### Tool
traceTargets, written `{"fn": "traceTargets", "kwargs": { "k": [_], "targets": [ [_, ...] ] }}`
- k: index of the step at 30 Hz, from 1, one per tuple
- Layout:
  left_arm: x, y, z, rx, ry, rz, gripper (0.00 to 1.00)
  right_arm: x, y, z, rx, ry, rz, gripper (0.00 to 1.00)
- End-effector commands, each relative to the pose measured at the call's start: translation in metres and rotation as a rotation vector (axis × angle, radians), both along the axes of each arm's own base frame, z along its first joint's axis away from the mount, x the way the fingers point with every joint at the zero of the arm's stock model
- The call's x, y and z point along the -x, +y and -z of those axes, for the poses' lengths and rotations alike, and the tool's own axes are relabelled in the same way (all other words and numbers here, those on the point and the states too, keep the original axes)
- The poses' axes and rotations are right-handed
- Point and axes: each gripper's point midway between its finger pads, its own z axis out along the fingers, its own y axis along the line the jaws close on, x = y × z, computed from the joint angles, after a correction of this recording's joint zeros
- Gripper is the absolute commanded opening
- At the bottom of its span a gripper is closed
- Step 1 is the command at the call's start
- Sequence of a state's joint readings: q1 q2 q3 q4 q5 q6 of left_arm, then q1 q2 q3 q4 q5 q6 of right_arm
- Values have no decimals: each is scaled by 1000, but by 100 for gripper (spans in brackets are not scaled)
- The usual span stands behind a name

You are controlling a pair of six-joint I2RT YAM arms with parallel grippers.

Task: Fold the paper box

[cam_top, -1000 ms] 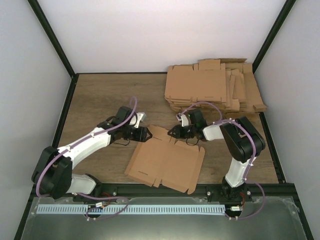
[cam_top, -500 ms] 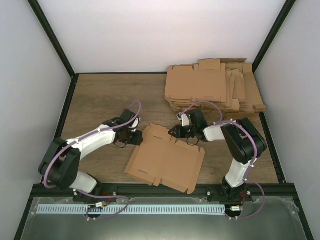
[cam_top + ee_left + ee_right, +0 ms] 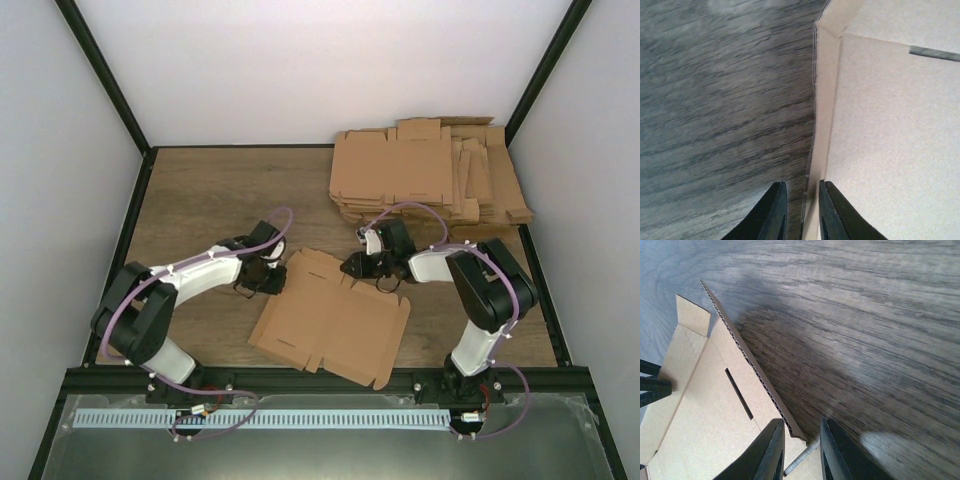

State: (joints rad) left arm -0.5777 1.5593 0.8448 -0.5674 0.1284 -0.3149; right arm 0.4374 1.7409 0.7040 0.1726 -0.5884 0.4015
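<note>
We see paper box (image 3: 335, 322) as creased sheet, mostly flat, at middle of table (image 3: 200, 195). Pile of blanks (image 3: 430, 180) sits well apart toward 1 o'clock. Left gripper (image 3: 272, 277) at sheet's 10 o'clock corner: fingers (image 3: 774, 212) near together astride raised flap edge; whether they pinch it, we cannot tell. Right gripper (image 3: 351, 267) at 12 o'clock edge — astride lifted cardboard rim.

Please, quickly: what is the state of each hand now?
Left hand: closing on the paper box edge.
Right hand: opening around the paper box edge.

On table (image 3: 200, 190): paper box (image 3: 330, 320) flat, near centre; blank pile (image 3: 430, 175) behind, right.
</note>
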Motion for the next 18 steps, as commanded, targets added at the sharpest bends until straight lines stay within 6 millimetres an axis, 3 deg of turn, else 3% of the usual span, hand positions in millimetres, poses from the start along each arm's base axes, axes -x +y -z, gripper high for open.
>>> {"fn": "traceTargets", "kwargs": {
  "k": [1, 4, 7, 12, 18],
  "targets": [
    [-7, -10, -11, -6, -32, 42, 15, -8, -1, -17, 20, -46, 6, 24],
    [-13, -8, -20, -55, -70, 53, 4, -7, -4, -19, 39, -45, 16, 27],
    [-21, -3, -33, -106, -121, 58, 4, -6, -10, -20, 66, -43, 35, 31],
    [-30, -4, -56, -149, -192, 105, 4, -3, -15, -24, 51, -29, 57, 49],
    [-29, -11, -67, -169, -224, 164, 4, -5, -14, -29, 26, -30, 51, 55]
  ]
}}
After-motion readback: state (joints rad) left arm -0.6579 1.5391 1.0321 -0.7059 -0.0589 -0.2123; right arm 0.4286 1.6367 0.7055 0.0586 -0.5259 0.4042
